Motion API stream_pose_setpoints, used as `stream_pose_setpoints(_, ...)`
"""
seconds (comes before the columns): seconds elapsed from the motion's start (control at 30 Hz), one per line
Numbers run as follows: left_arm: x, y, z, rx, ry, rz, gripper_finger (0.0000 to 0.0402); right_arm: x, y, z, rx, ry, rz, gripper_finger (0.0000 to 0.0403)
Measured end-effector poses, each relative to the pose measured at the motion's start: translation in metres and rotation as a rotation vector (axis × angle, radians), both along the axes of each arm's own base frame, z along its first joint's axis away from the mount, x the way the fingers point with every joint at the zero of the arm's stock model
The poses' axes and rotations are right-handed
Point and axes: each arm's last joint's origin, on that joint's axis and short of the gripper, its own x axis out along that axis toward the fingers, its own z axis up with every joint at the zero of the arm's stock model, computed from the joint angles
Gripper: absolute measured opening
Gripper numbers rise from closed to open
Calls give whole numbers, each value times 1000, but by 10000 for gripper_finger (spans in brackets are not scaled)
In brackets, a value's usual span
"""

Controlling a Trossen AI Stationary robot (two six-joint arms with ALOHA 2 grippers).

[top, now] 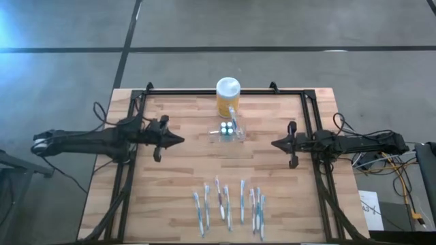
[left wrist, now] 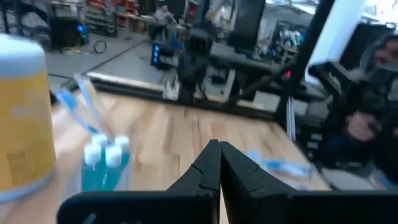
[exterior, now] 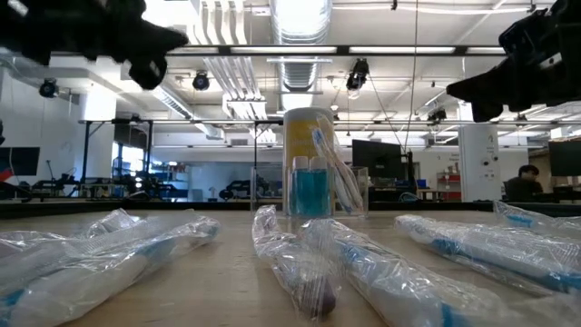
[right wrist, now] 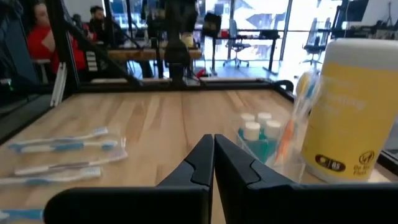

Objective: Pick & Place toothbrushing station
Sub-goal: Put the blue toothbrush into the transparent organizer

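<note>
The toothbrushing station (top: 227,131), a small clear holder with blue bottles and toothbrushes leaning in it, stands on the wooden table just in front of a yellow jar (top: 227,96) with a white lid. It also shows in the low view (exterior: 313,182), the left wrist view (left wrist: 102,165) and the right wrist view (right wrist: 264,140). My left gripper (top: 181,140) hovers shut to the station's left, pointing level toward it. My right gripper (top: 274,144) hovers shut to its right, pointing level at it. Neither touches anything.
Several toothbrushes wrapped in clear plastic (top: 228,204) lie in a row near the table's front edge (exterior: 300,263). A black frame (top: 310,122) runs along the table's sides and back. People sit in the room beyond the table (right wrist: 43,37).
</note>
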Motion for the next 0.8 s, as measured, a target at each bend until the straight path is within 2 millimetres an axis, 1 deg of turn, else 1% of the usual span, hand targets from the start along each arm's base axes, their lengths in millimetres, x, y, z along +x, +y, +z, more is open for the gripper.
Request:
stream_pose_setpoints(0.1,7,-5,33,-7,62,82,2,0,0,0,-5,4,-1,8)
stream_pose_setpoints(0.2,15,-18,67,-3,223,233,2,0,0,0,-40,7,0,8)
stream_pose_setpoints(0.3,20,-37,93,24,405,372,1,0,0,0,-67,9,1,8)
stream_pose_setpoints(0.37,23,-53,111,28,469,435,1,0,0,0,-81,10,2,8)
stream_pose_setpoints(0.43,27,-69,127,25,492,461,1,0,0,0,-84,10,2,8)
stream_pose_setpoints(0.53,34,-95,145,11,516,462,1,0,0,0,-87,6,2,8)
stream_pose_setpoints(0.63,41,-118,158,-27,542,446,1,0,0,2,-82,-15,1,8)
stream_pose_setpoints(0.73,46,-139,163,-76,575,447,2,0,0,3,-67,-30,0,8)
stream_pose_setpoints(0.8,51,-152,161,-103,609,454,2,0,0,5,-49,-43,-1,8)
